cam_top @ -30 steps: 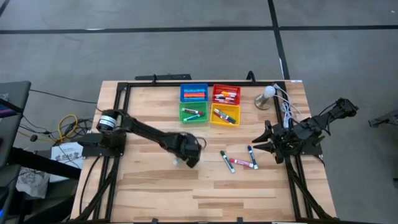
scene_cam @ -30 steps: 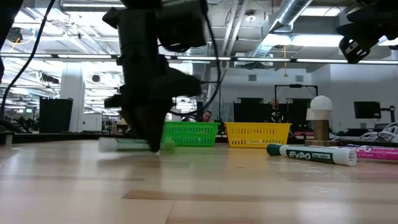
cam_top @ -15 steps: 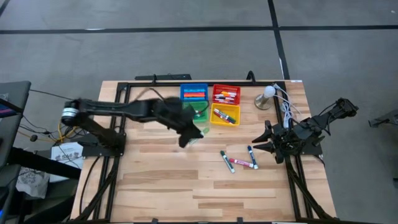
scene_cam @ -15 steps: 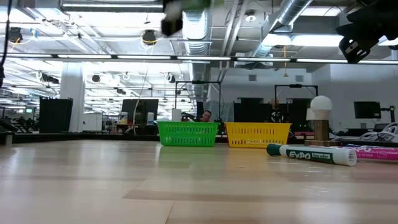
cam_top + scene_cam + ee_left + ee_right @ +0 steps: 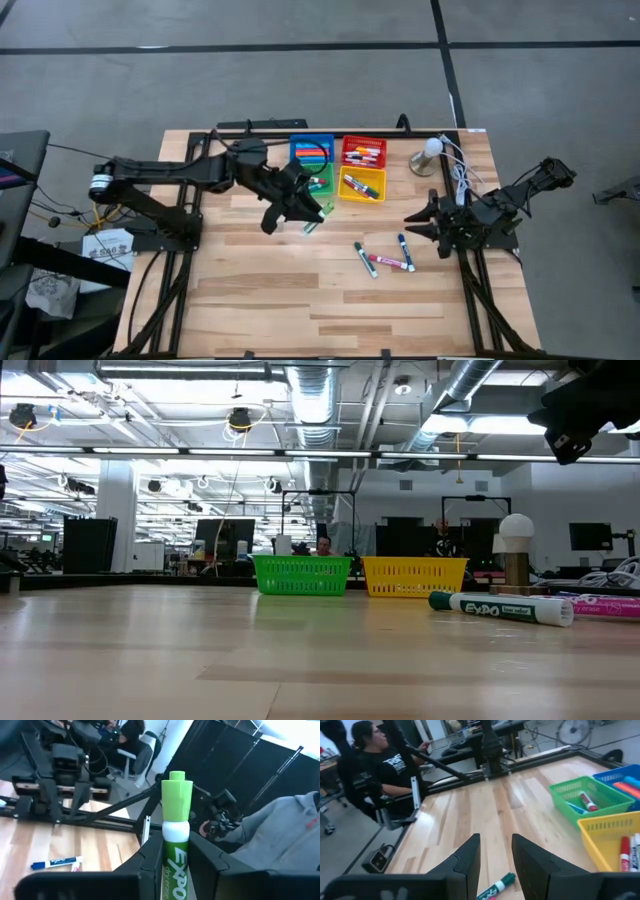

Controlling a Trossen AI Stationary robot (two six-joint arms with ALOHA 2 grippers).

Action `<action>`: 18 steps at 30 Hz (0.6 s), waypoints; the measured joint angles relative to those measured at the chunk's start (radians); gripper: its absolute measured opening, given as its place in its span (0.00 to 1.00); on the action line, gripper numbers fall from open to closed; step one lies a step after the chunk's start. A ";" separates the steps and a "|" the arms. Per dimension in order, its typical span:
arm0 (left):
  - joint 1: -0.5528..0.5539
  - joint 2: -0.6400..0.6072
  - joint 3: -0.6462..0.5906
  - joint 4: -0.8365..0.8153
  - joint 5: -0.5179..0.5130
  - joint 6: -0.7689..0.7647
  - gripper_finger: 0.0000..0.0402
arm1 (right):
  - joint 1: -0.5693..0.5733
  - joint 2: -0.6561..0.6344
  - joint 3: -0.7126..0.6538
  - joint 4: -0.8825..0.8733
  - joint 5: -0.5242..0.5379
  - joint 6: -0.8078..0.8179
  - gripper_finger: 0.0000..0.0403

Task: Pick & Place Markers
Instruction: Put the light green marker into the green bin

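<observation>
My left gripper [image 5: 305, 213] hangs above the table just near of the green bin [image 5: 318, 183], shut on a green-capped white marker [image 5: 176, 827]. Three more markers [image 5: 384, 259] lie flat on the wood right of it. Other markers lie in the blue bin [image 5: 312, 148], the red bin [image 5: 363, 152] and the yellow bin [image 5: 362, 187]. My right gripper [image 5: 413, 228] waits at the table's right edge, open, nothing between its fingers [image 5: 470, 857]. My left gripper pinches the marker's white barrel [image 5: 175, 851] between its two fingers [image 5: 151, 862]. The marker lies across the fingers, with its green cap [image 5: 179, 790] sticking out to one side of them. It is lifted clear of the table, roughly level.
A white round-headed stand [image 5: 428, 156] and loose cables [image 5: 462, 175] sit at the far right corner. A black frame [image 5: 300, 128] runs round the table. People sit beyond the table's edges [image 5: 375, 765]. Bare wood lies near and left.
My left gripper has risen from the table with the green marker and gone toward the far edge, up to the green bin. It has tipped from pointing down to level and rolled. The marker is lifted clear of the wood.
</observation>
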 joint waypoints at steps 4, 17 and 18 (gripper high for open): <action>0.014 0.011 0.000 0.001 -0.005 -0.004 0.17 | 0.000 0.000 0.000 -0.003 0.025 0.000 0.25; 0.140 0.262 0.001 -0.400 -0.515 0.238 0.17 | 0.000 0.000 0.000 -0.003 0.024 0.003 0.25; 0.155 0.282 0.001 -0.411 -0.528 0.262 0.17 | 0.000 0.000 0.000 -0.004 0.024 0.003 0.25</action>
